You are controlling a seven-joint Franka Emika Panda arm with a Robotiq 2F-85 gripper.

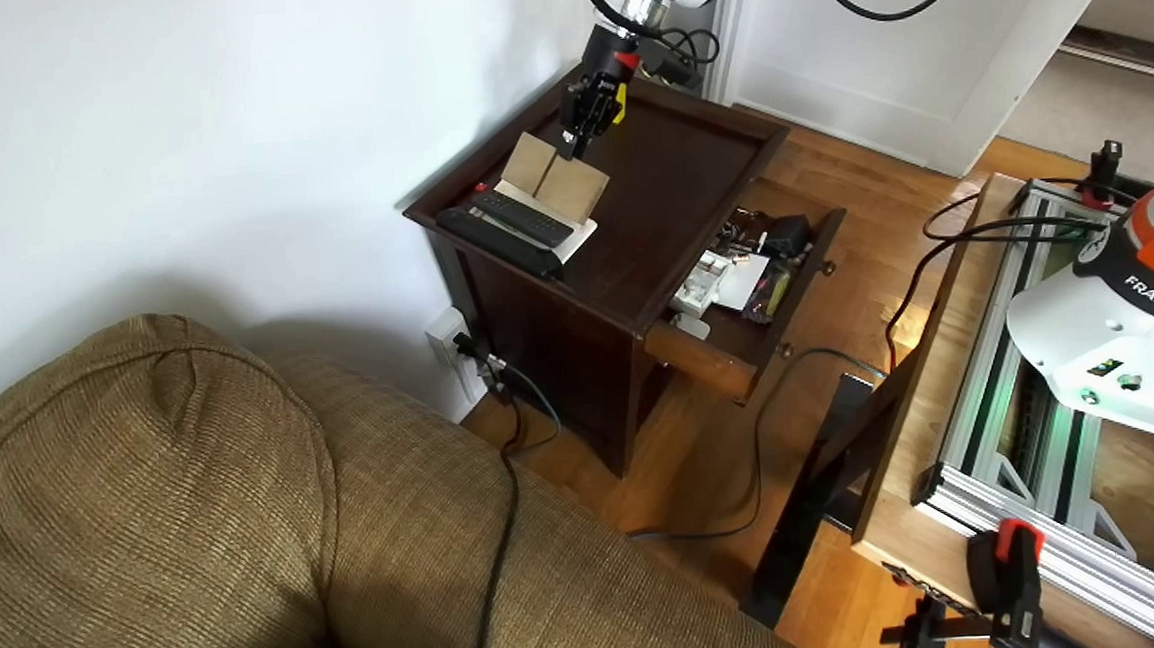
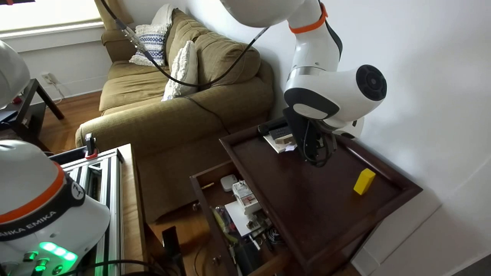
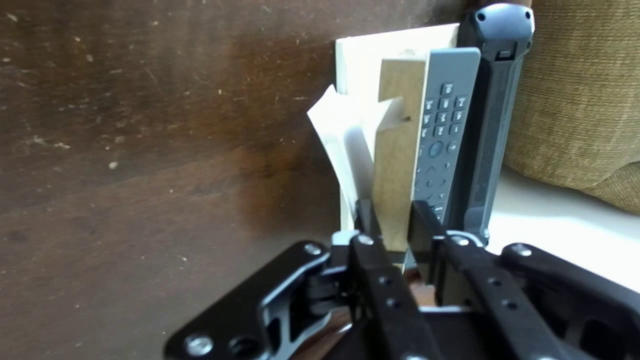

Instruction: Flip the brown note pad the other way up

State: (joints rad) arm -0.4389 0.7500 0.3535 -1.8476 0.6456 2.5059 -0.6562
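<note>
Dark tabletop [image 1: 682,152] beside a white wall [image 1: 225,135]: brown note pad [image 3: 398,160] below the gripper [image 3: 394,206].
Near 2 o'clock in the wrist view, the pad is seen across a white slab [image 3: 361,62], flanked by pale sheets [image 3: 347,145] at its 9 and a grey remote [image 3: 439,135] at its 3, black device [image 3: 492,125] beyond. Fingers are parted, the brown face framed between them; whether the pad is touched cannot be told.

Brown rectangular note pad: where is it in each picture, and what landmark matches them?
In an exterior view, brown note pad: upper middle.
In an exterior view, brown note pad: small tan patch, just right of centre.
Wrist view, brown note pad: right of centre.
Shared landmark: flat dark-grey remote control.
</note>
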